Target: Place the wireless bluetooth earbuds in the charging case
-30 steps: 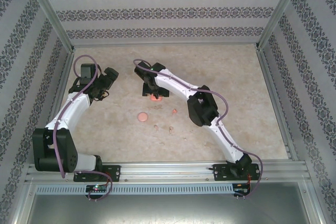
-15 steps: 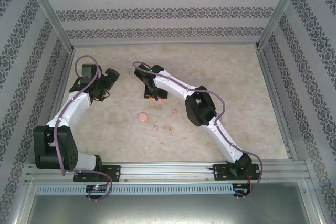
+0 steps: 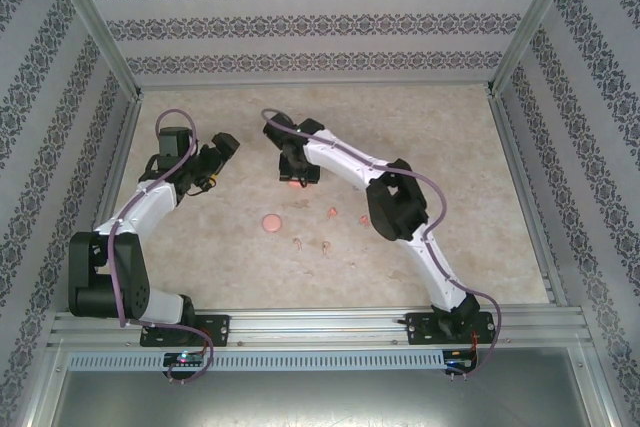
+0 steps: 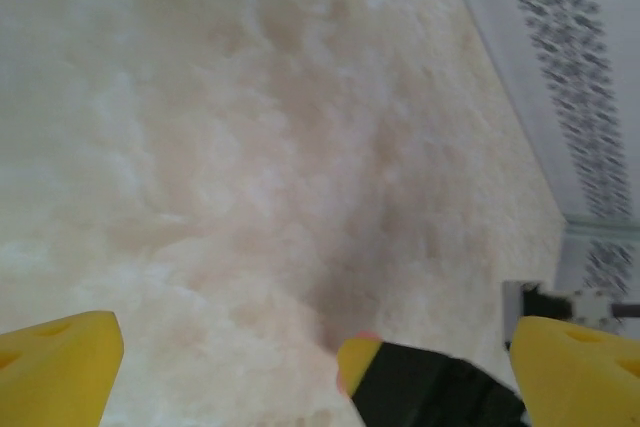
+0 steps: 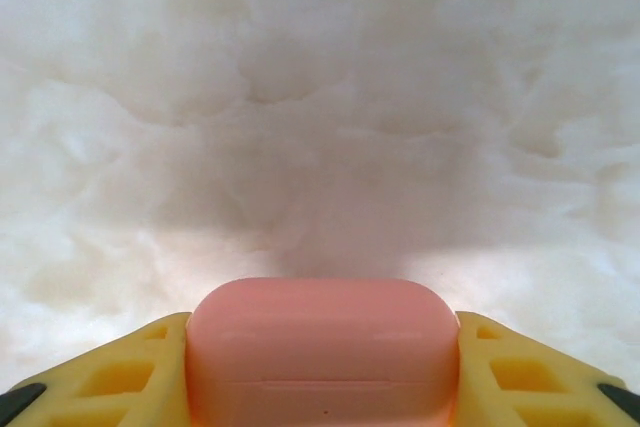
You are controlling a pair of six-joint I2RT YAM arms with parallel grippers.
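Pink charging case [image 5: 322, 352] in right jaws' pinch, long axis side to side; left jaws wide apart.

Pink case [image 5: 322, 352]: smooth, satin plastic. Yellow fingers [image 5: 110, 377]: matt plastic, moulded hollows. Table [image 5: 320, 97]: marbled, matt. Frame rail [image 3: 320, 322]: brushed metal.

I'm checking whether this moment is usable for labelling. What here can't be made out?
Charging case: bottom cut off by the right wrist view's lower edge; from above, the right gripper covers most of it.
Earbuds: too small from above to tell colours or stems.
Dark part at the left wrist view's bottom edge: blurred and cut off.
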